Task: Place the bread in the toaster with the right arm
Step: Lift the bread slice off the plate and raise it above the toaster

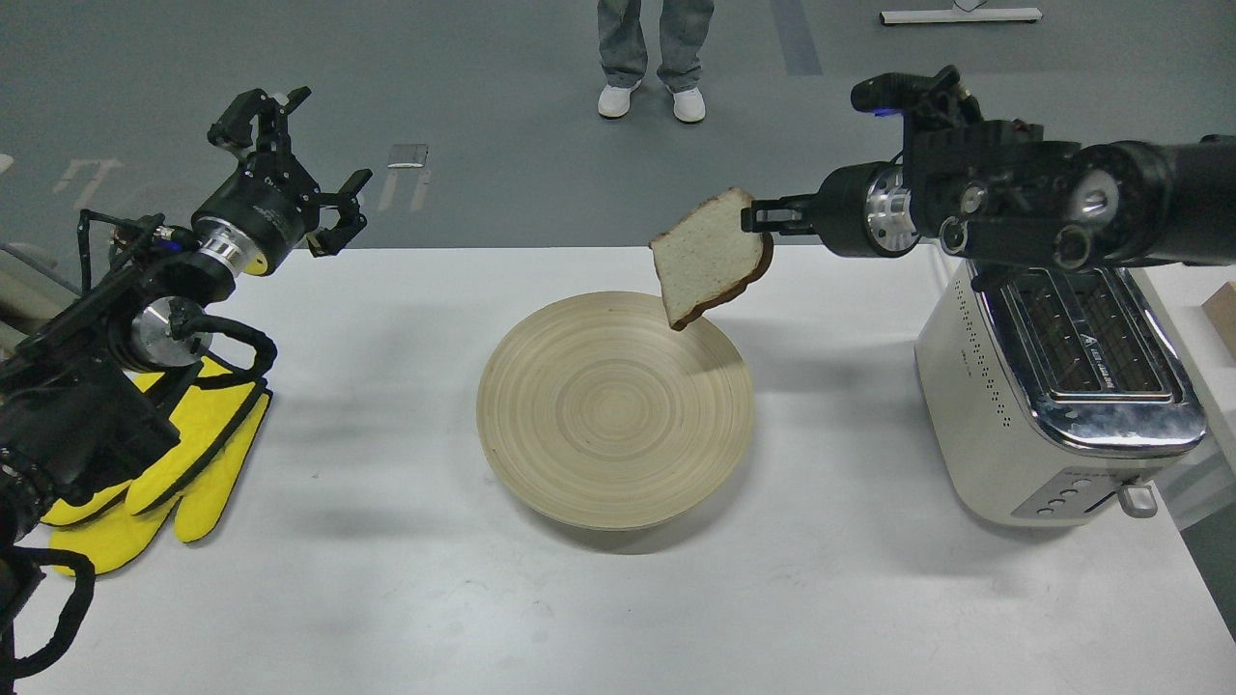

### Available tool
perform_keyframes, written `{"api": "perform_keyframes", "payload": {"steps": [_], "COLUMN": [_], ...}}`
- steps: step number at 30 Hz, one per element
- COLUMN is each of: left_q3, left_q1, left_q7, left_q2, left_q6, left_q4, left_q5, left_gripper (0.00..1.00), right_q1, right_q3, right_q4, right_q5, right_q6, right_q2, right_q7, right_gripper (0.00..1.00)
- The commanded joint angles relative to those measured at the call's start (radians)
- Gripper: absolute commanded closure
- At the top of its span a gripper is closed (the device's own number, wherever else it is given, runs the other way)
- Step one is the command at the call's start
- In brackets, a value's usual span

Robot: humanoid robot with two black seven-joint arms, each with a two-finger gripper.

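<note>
- Your right gripper (761,218) pinches the bread (712,257) by its crust; the slice hangs tilted above the far rim of the bowl (541,463).
- Right arm (1014,208) crosses over the toaster's (975,425) far end.
- Yellow glove (208,463) lies at the table's (386,598) left, under your left arm.
- Bowl and both toaster slots are empty.
- Left gripper (314,164) is spread, holding nothing, past the table's far edge.
- Bare table lies between bowl and toaster.

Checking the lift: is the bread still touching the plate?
Apart. In the head view the bread hangs tilted from the right gripper, and its shadow falls separately on the plate below its lower corner.
</note>
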Motion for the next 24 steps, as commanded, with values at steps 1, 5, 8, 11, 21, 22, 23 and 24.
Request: {"api": "perform_keyframes", "payload": {"steps": [1, 5, 8, 11, 21, 22, 23, 24], "left_q3": [0.000, 0.000, 0.000, 0.000, 0.000, 0.000, 0.000, 0.000], "left_q1": [0.000, 0.000, 0.000, 0.000, 0.000, 0.002, 0.000, 0.000], "left_q7": [0.001, 0.001, 0.000, 0.001, 0.000, 0.000, 0.000, 0.000], "left_q2": [0.000, 0.000, 0.000, 0.000, 0.000, 0.000, 0.000, 0.000], "left_q6": [0.000, 0.000, 0.000, 0.000, 0.000, 0.000, 0.000, 0.000], "left_q4": [0.000, 0.000, 0.000, 0.000, 0.000, 0.000, 0.000, 0.000], "left_q5": [0.001, -0.001, 0.001, -0.001, -0.001, -0.001, -0.001, -0.001], "left_gripper": [0.00, 0.00, 0.00, 0.00, 0.00, 0.00, 0.00, 0.00], "right_q1": [0.100, 0.198, 0.227, 0.269, 0.369, 0.375, 0.381, 0.382], "right_q3": [-0.024, -0.074, -0.076, -0.076, -0.073, -0.073, -0.071, -0.070], "right_q4": [0.030, 0.033, 0.033, 0.035, 0.035, 0.033, 0.027, 0.029], "right_q5": [-0.024, -0.157, -0.290, -0.459, -0.512, -0.512, -0.512, -0.512], "right_q6": [0.001, 0.009, 0.013, 0.026, 0.125, 0.125, 0.125, 0.125], "right_q2": [-0.068, -0.161, -0.245, -0.345, -0.431, -0.431, -0.430, -0.430], "right_q7": [0.000, 0.000, 0.000, 0.005, 0.002, 0.003, 0.003, 0.002], "right_gripper": [1.00, 1.00, 1.00, 1.00, 1.00, 1.00, 1.00, 1.00]}}
